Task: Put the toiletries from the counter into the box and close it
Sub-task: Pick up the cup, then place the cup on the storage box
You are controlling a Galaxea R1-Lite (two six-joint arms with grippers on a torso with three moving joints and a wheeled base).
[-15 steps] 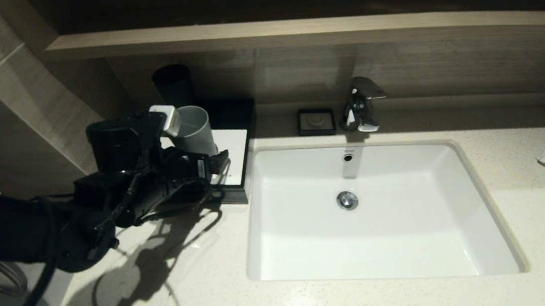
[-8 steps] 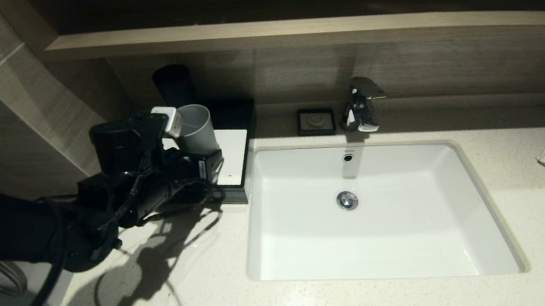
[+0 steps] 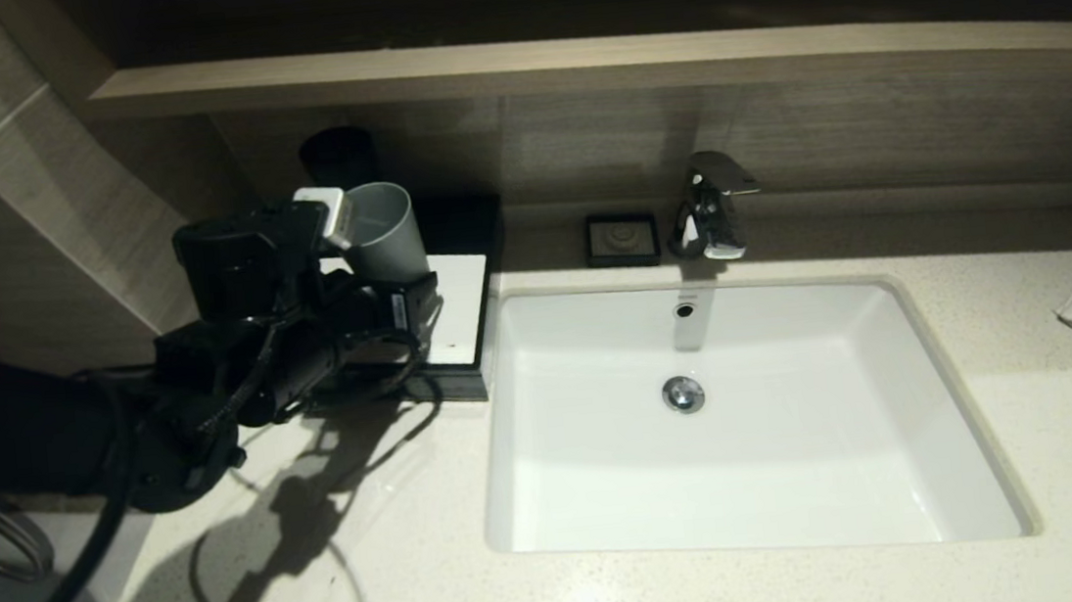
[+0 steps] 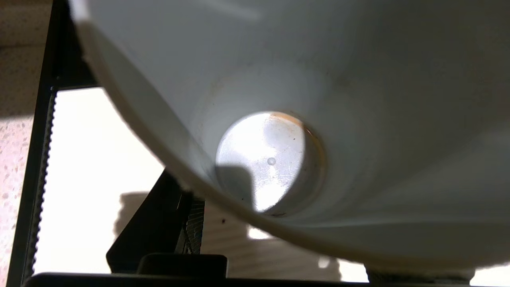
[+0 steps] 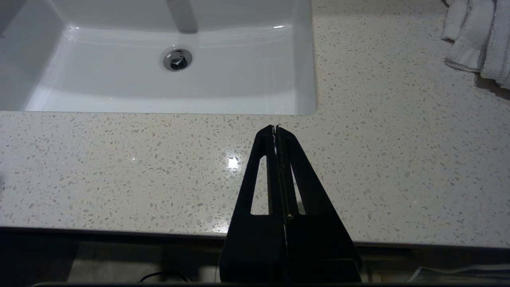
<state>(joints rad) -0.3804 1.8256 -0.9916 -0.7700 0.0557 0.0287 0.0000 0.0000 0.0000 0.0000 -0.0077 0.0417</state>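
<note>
Grey plastic cup (image 3: 385, 242) fills your left wrist view, and in the head view it sits tilted at the upper left of the frame, gripped around its lower body by the left gripper (image 3: 365, 258). Directly beneath it you have the box (image 3: 457, 299), its white top panel showing and its black edge toward the sink (image 3: 958, 398). The cup's long axis leans up and away from the gripper, mouth toward the wrist camera. No packets or sachets are visible on the bench (image 3: 424, 567) in any view; you cannot confirm where they lie. My judgement: the cup must be carried off the box top before the box can be worked, and the left arm is far the nearer. Your right gripper (image 5: 275, 129) is parked at the bench's front edge, fingers pressed together.
</note>
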